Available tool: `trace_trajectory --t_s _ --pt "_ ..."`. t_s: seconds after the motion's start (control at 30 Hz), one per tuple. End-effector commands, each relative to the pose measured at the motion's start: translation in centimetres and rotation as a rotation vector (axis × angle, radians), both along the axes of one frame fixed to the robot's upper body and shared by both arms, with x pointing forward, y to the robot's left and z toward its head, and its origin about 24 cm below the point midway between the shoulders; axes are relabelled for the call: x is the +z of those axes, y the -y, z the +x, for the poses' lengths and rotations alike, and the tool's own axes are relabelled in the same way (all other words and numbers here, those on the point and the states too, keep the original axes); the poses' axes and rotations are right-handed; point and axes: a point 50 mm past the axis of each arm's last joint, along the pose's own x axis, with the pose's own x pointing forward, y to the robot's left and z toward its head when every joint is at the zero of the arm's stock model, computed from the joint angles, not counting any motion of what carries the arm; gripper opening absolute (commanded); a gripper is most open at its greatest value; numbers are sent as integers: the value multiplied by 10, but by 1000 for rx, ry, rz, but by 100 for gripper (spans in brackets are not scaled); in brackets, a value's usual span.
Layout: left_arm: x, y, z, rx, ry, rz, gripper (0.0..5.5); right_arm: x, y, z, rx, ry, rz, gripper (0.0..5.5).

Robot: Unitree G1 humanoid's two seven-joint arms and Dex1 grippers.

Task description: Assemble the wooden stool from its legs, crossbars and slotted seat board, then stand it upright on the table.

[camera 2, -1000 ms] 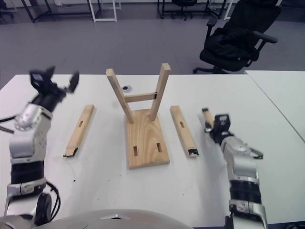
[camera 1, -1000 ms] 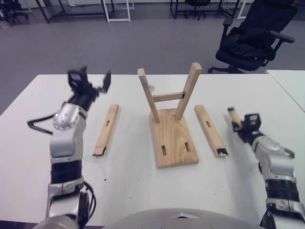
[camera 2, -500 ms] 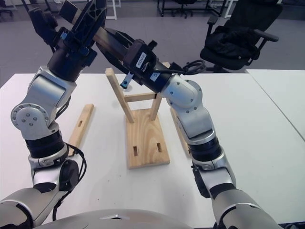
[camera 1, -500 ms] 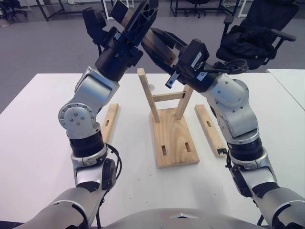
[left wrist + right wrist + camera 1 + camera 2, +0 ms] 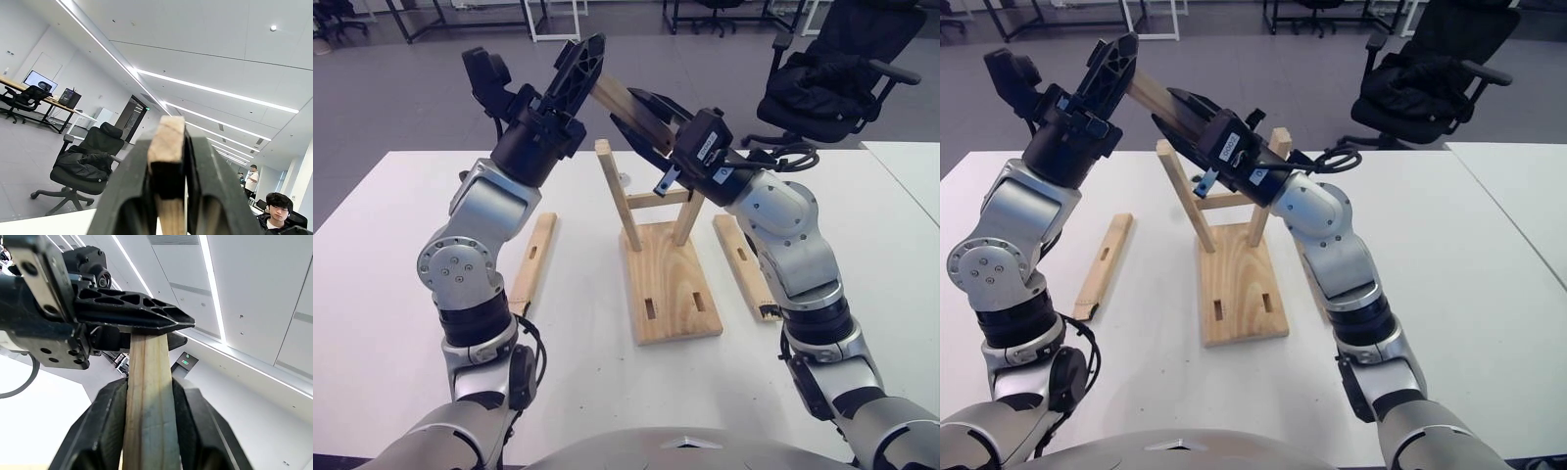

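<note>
We find both arms raised over the desk (image 5: 382,255), sharing one wooden bar (image 5: 610,97) in the air. The left gripper (image 5: 585,69) is clamped on the bar's upper end. In the left wrist view its dark fingers (image 5: 215,181) press the pale wood (image 5: 166,142) on both sides. The right gripper (image 5: 631,106) sits just beside and a little below the left one and is closed on the same bar further down. In the right wrist view the bar (image 5: 146,396) runs up between its two fingers (image 5: 105,426) to where the left gripper crosses its far end. The bar slopes downward from the left gripper to the right one.

Below both grippers the seat board (image 5: 674,294) lies flat on the desk. Two legs (image 5: 617,196) stand up from its far end and lean apart, with a crossbar (image 5: 658,200) joining them. The top of the leg on the right side is near the right gripper, partly behind its wrist.

One loose leg (image 5: 532,262) lies flat on the desk well below the left gripper, beside that arm. Another loose leg (image 5: 742,257) lies beyond the seat board on the right arm's side, partly hidden by that arm.
</note>
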Motion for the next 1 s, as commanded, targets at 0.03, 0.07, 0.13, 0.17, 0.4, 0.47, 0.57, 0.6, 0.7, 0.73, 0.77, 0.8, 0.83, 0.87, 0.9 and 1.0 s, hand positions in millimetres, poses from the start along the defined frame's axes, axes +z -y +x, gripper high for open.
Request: trace_trajectory --t_s 0.03,0.07,0.13,0.17,0.4,0.47,0.57,0.6,0.7,0.73,0.77,0.8,0.83,0.87,0.9,1.0 --pt "-8 -3 0 21 -36 24 50 1 1 1 -4 -7 2 132" --pt "-8 -5 0 26 -37 23 50 -1 1 1 -6 -20 -9 169" --pt "-10 -14 0 60 -40 43 40 -6 2 2 -19 -38 -32 203" --pt "-10 -27 -1 111 -43 60 40 -10 7 2 -31 -67 -31 219" --pt "-83 -162 -10 592 -241 293 40 -27 94 5 -365 -255 254 275" --pt "-117 -172 -12 605 -315 263 40 -48 126 11 -539 -293 307 275" --pt "-147 -172 -9 619 -385 228 40 -98 157 12 -715 -396 248 275" --pt "-154 -172 -6 631 -407 221 40 -111 161 10 -737 -419 223 275" --pt "-166 -167 -1 649 -449 219 40 -135 159 7 -745 -441 157 275" --pt "-171 -166 1 654 -464 218 40 -140 158 6 -746 -447 151 275" --pt "-176 -165 2 658 -482 209 40 -143 158 6 -748 -450 151 275" --pt "-179 -165 2 661 -494 207 40 -145 158 7 -750 -451 152 275" --pt "-182 -165 1 671 -503 208 40 -146 158 8 -746 -452 150 275" --pt "-184 -165 -1 681 -510 204 40 -147 157 10 -742 -453 149 275" --pt "-185 -166 -2 691 -513 214 40 -148 157 10 -740 -454 148 275" --pt "-188 -167 -4 701 -529 236 40 -150 156 11 -736 -459 149 275"
